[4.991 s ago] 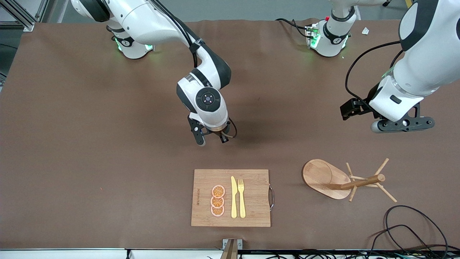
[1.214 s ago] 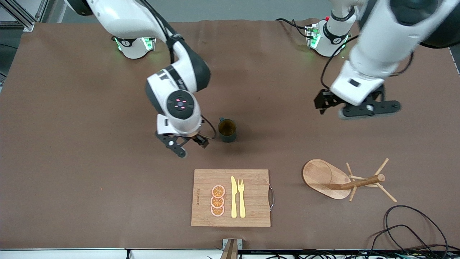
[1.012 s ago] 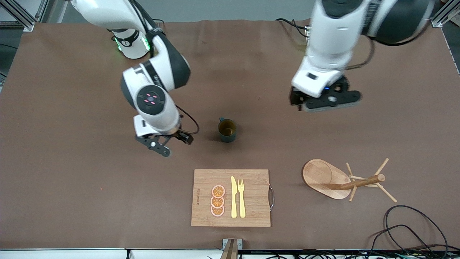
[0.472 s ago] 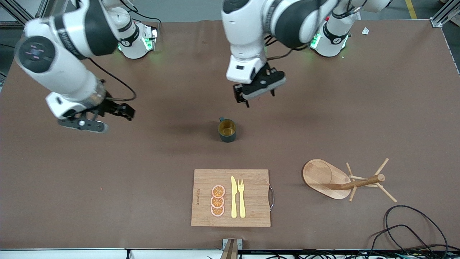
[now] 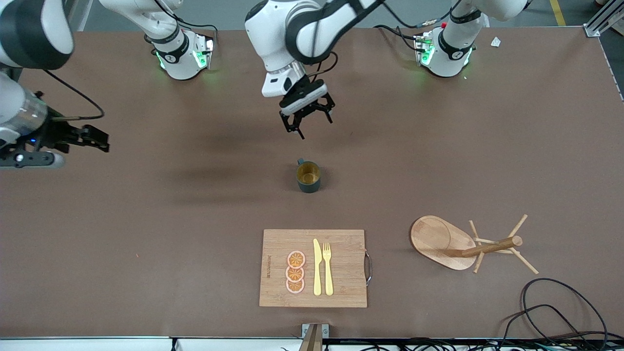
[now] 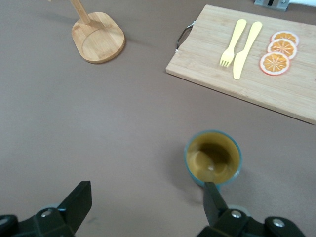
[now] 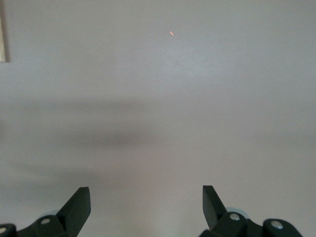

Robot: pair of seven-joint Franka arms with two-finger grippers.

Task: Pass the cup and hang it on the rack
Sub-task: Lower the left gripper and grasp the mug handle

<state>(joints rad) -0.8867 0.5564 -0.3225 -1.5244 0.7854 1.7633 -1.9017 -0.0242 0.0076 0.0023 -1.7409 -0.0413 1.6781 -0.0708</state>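
Note:
The dark teal cup [image 5: 308, 176] with a mustard-yellow inside stands upright on the brown table mid-way along it, with no gripper on it. It also shows in the left wrist view [image 6: 213, 157]. The wooden rack [image 5: 441, 240] stands toward the left arm's end, nearer to the camera than the cup, and its oval base shows in the left wrist view [image 6: 98, 37]. My left gripper [image 5: 308, 122] [image 6: 145, 200] is open and empty over bare table beside the cup. My right gripper [image 5: 100, 139] [image 7: 145, 200] is open and empty over bare table at the right arm's end.
A bamboo cutting board [image 5: 341, 243] [image 6: 207, 59] with a yellow knife [image 5: 317, 267], a fork [image 5: 327, 268] and orange slices [image 5: 295, 272] lies nearer to the camera than the cup. Black cables [image 5: 560, 307] lie at the table's corner by the rack.
My right gripper has let the cup go on the table and drawn back to the right arm's end. My left arm has swung across from the rack's end to beside the cup.

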